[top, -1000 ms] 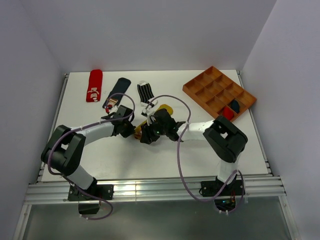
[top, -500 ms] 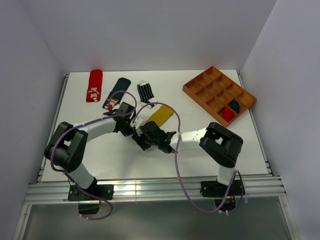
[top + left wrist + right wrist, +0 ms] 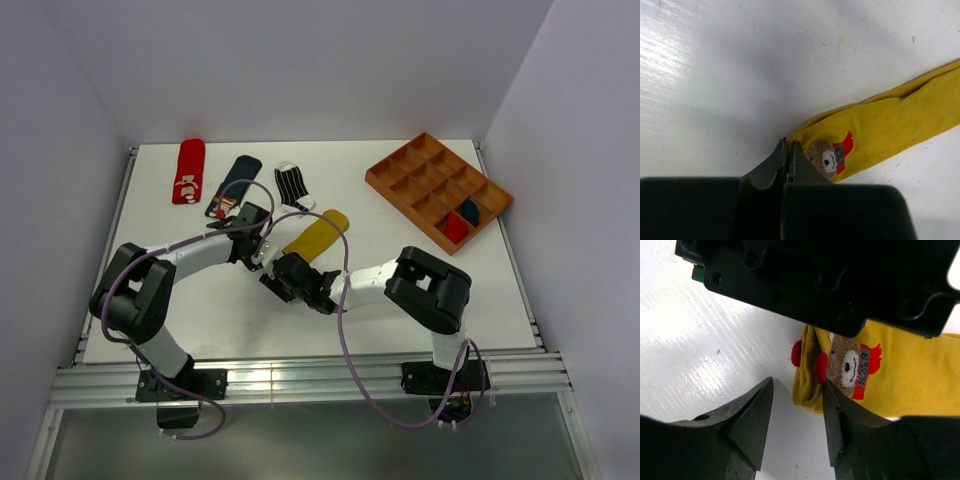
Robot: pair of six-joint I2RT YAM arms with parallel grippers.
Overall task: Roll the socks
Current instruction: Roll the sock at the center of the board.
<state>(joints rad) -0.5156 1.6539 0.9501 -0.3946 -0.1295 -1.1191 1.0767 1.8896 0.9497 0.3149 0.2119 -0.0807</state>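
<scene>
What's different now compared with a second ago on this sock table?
The right gripper, jaws open, tilted almost in place, uncovering more of the mustard yellow sock, which still lies stretched out. The left gripper stays pinched on its bear-patch end. The red sock, patched navy sock, striped sock and wooden tray have not moved.

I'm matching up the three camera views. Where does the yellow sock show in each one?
Top external: the yellow sock lies slanting near the picture's centre.
Left wrist: lower right, running out at the right edge.
Right wrist: right of centre, reaching the right edge.
Shared landmark: the bear patch near the sock's end shows in both wrist views but is hidden by the grippers from the top.
</scene>
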